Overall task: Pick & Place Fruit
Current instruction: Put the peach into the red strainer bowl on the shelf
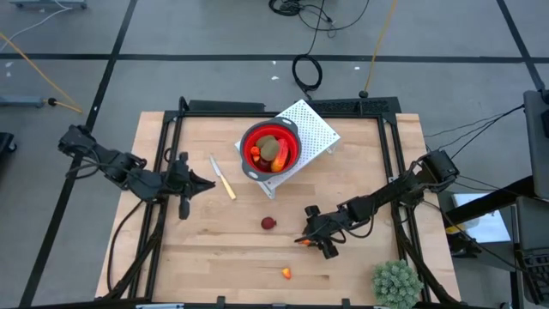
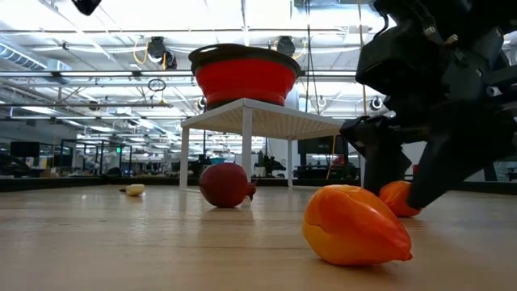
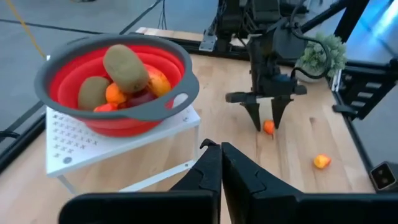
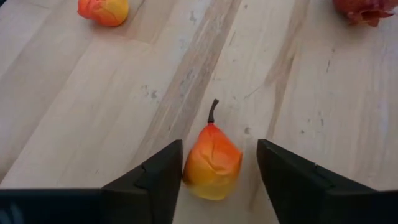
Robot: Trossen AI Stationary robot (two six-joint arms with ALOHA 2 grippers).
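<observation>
Orange fruit [image 4: 212,163]: pear-shaped, brown stem, yellow base; right gripper [image 4: 217,171] spread around it, ungrasped.

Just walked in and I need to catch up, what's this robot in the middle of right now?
It's gathering toy fruit into the red bowl on a white stand. The right gripper is down at the table, fingers on either side of a small orange pear, not yet clamped. The left gripper waits shut at the table's left side. Another orange piece and a dark red fruit lie loose on the wood.
</observation>
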